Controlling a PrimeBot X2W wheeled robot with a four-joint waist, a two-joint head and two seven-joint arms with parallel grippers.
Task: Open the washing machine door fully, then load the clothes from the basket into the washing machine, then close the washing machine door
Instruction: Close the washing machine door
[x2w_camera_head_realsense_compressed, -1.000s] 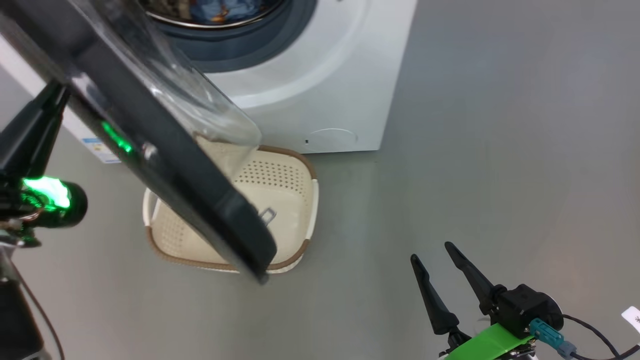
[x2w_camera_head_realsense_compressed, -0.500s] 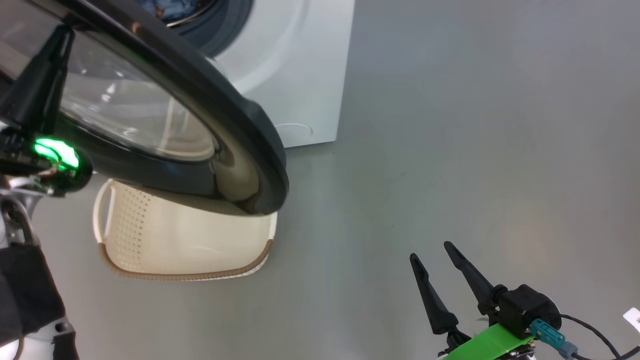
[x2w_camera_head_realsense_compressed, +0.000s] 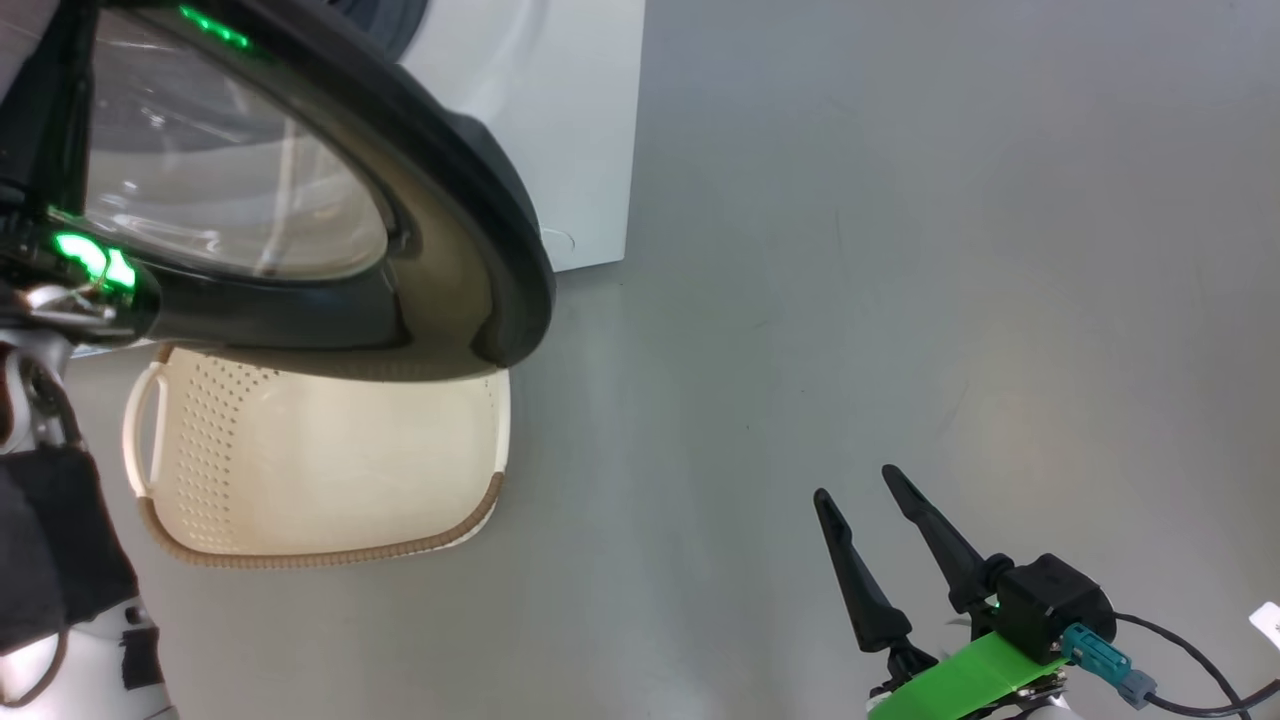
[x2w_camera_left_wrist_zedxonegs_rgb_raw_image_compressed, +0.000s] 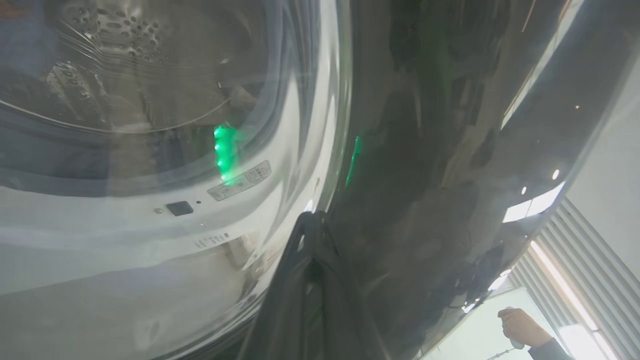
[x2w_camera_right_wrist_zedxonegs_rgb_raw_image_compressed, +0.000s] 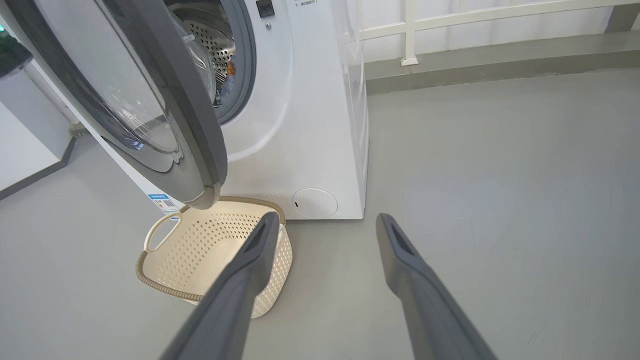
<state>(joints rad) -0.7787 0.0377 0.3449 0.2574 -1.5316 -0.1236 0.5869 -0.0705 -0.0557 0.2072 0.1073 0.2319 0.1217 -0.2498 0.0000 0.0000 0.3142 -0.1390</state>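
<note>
The washing machine door (x2w_camera_head_realsense_compressed: 440, 200), black-rimmed with a bulging glass window, stands partly open over the basket (x2w_camera_head_realsense_compressed: 300, 470). The cream basket (x2w_camera_right_wrist_zedxonegs_rgb_raw_image_compressed: 200, 250) looks empty on the floor before the white washing machine (x2w_camera_head_realsense_compressed: 560, 120). My left gripper (x2w_camera_head_realsense_compressed: 60, 60) is shut, and its joined tips (x2w_camera_left_wrist_zedxonegs_rgb_raw_image_compressed: 312, 220) rest on the door's outer face where glass meets rim. A sliver of orange and blue clothes (x2w_camera_right_wrist_zedxonegs_rgb_raw_image_compressed: 227, 70) shows inside the steel drum past the door (x2w_camera_right_wrist_zedxonegs_rgb_raw_image_compressed: 200, 125). My right gripper (x2w_camera_head_realsense_compressed: 855, 483) hangs open over bare floor to the right of the machine (x2w_camera_right_wrist_zedxonegs_rgb_raw_image_compressed: 310, 125), its fingers (x2w_camera_right_wrist_zedxonegs_rgb_raw_image_compressed: 327, 221) holding nothing.
Grey floor (x2w_camera_head_realsense_compressed: 900, 250) stretches open to the right of the machine. A white railing on a grey curb (x2w_camera_right_wrist_zedxonegs_rgb_raw_image_compressed: 410, 30) runs behind it. A person's hand (x2w_camera_left_wrist_zedxonegs_rgb_raw_image_compressed: 520, 325) shows beyond the door's edge.
The head camera has turned, sliding machine and basket leftward in the picture. The door has swung from edge-on to showing its broad face, with my left gripper staying against it. My right gripper barely moved.
</note>
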